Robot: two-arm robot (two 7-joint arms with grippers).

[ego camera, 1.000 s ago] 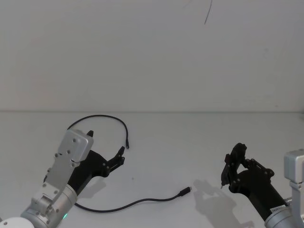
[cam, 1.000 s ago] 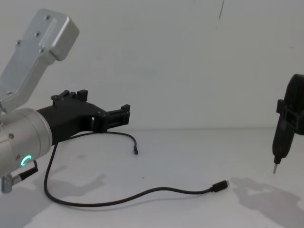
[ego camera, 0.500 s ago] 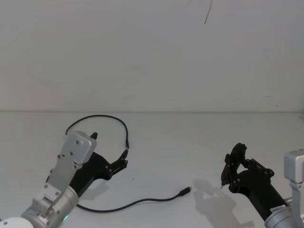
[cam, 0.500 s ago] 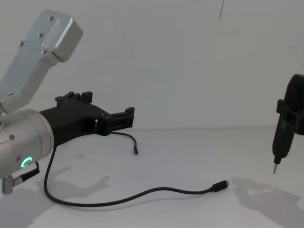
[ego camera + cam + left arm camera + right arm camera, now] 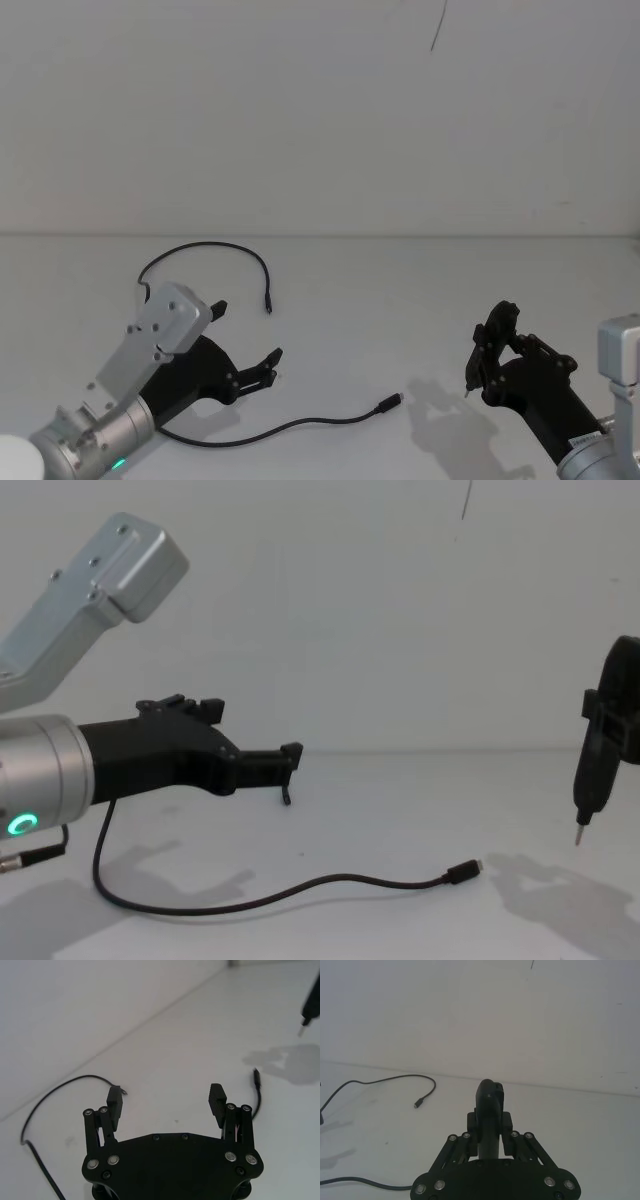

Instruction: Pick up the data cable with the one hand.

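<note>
The data cable [image 5: 205, 245] is a thin black cord on the white table. It arcs from one plug [image 5: 268, 305] round behind my left arm, then runs along the near side [image 5: 300, 888] to a metal-tipped plug [image 5: 390, 402]. My left gripper [image 5: 245, 335], the one hand, hovers open inside that loop, above the near run, with nothing between its fingers [image 5: 115, 1102]. In the left wrist view both plug ends [image 5: 256, 1075] lie beyond its open jaws. My right gripper [image 5: 490, 355] stays at the right, shut on a black pen-like tool [image 5: 489, 1102] with its metal tip [image 5: 578, 835] pointing down.
The white table [image 5: 400, 290] meets a plain white wall at the back. A broad bare stretch lies between the two arms. A thin dark line [image 5: 438, 25] marks the wall high up.
My left gripper has swung right and dropped lower, closer to the table and the near run of cable. Its fingers stay open. The right arm and the cable have not moved.
</note>
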